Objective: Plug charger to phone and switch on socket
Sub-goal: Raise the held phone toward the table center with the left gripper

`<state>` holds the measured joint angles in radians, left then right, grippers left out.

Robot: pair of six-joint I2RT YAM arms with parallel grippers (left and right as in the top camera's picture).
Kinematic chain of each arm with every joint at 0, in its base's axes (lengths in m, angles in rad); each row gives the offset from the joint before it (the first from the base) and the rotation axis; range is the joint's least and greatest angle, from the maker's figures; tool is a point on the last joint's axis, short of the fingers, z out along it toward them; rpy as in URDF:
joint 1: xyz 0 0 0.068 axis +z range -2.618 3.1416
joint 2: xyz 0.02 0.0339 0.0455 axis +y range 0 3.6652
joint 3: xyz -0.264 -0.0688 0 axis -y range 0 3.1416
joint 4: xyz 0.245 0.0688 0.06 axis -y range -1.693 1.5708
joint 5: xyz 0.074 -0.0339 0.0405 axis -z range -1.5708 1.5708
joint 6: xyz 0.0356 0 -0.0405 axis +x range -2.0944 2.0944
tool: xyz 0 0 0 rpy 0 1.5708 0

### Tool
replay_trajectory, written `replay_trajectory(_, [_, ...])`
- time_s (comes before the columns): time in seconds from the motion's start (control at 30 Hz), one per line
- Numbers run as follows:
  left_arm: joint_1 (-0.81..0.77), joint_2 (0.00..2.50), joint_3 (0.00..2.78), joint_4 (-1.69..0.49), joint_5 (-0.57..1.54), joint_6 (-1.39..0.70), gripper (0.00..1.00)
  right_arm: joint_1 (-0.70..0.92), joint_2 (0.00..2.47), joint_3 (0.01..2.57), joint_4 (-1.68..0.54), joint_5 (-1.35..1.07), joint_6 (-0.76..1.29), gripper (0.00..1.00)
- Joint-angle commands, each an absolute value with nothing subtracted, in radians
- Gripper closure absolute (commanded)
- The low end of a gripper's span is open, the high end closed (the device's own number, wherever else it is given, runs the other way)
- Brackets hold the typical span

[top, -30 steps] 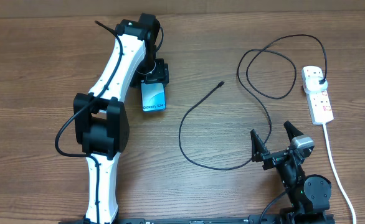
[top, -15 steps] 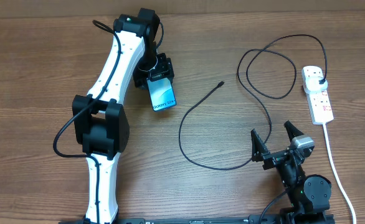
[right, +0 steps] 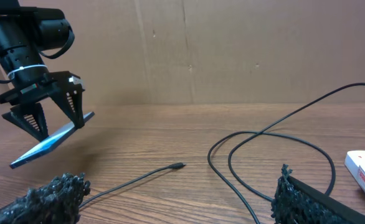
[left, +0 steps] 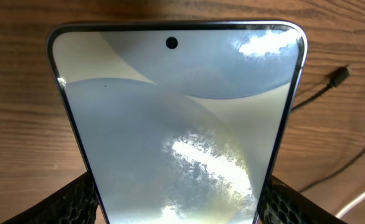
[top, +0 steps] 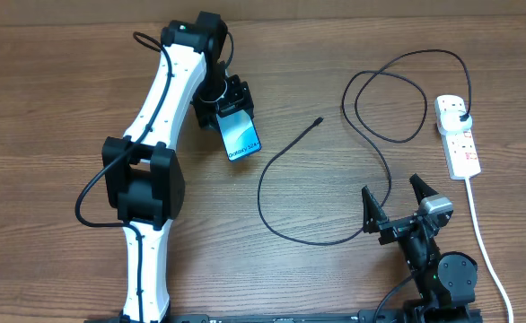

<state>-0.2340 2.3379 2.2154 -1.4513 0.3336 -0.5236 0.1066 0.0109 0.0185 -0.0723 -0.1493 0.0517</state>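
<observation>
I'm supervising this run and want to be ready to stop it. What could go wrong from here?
The left claw holds the phone tilted above the table by one end; it might slip and drop. The charger loops close to the open right claw, so reaching for the connector tip may snag or drag it.

The bench (top: 56, 81) is brown wood. Thin dark lines run across it from the left edge to the right edge. Along its far edge stands a plain tan wall (right: 245, 50) with a few tiny dark spots.
</observation>
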Motion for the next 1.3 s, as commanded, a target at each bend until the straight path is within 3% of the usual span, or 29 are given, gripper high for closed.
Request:
replay_trajectory(0.0, [-0.207, 2.334, 2.25, -1.473, 0.469, -0.54, 0.26, 0.112, 0.003, 0.008, -0.069, -0.142, 0.055, 0.0])
replay_trajectory(0.3, [-0.166, 2.334, 2.25, -1.567, 0.72, -0.547, 0.27, 0.112, 0.003, 0.008, -0.069, -0.142, 0.055, 0.0])
replay_trajectory(0.53, [-0.134, 2.334, 2.25, -1.658, 0.863, -0.705, 0.3, 0.112, 0.003, 0.008, -0.069, -0.142, 0.055, 0.0])
replay_trajectory(0.73, [-0.129, 2.334, 2.25, -1.668, 1.029, -0.713, 0.32, 0.112, 0.003, 0.008, -0.069, -0.142, 0.055, 0.0])
replay_trajectory(1.27, [-0.097, 2.334, 2.25, -1.671, 1.119, -0.809, 0.34, 0.112, 0.003, 0.008, -0.069, -0.142, 0.055, 0.0])
